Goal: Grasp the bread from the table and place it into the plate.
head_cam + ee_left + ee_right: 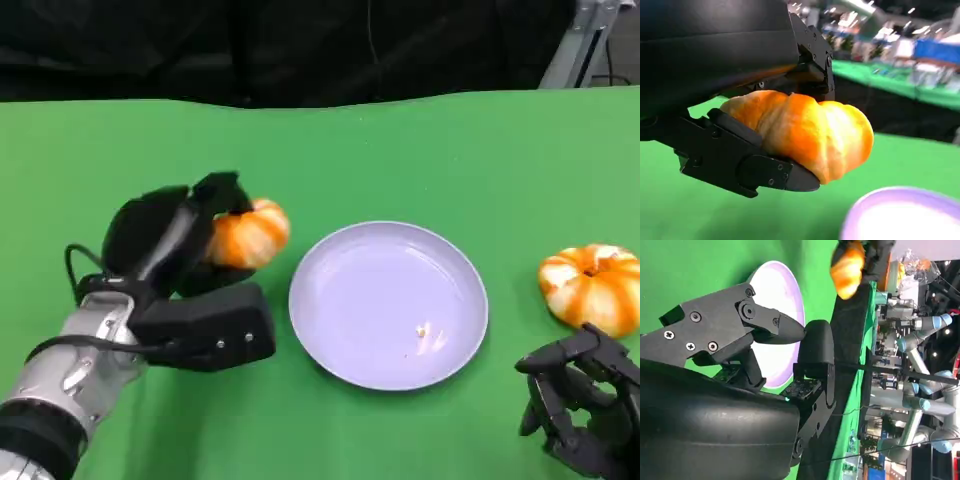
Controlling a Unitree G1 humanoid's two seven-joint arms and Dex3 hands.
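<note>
Left robot hand (190,240) grasps orange bread (250,234), fingers clamped above and below it, lifted off green worktop (420,150), just left of plate (310,310). Plate lavender, round, near worktop centre, few crumbs inside. Second orange bread roll (592,287) lies on worktop right of plate. Right robot hand (580,405) low at near right corner, fingers nearly closed, holding nothing, close to second roll.
</note>
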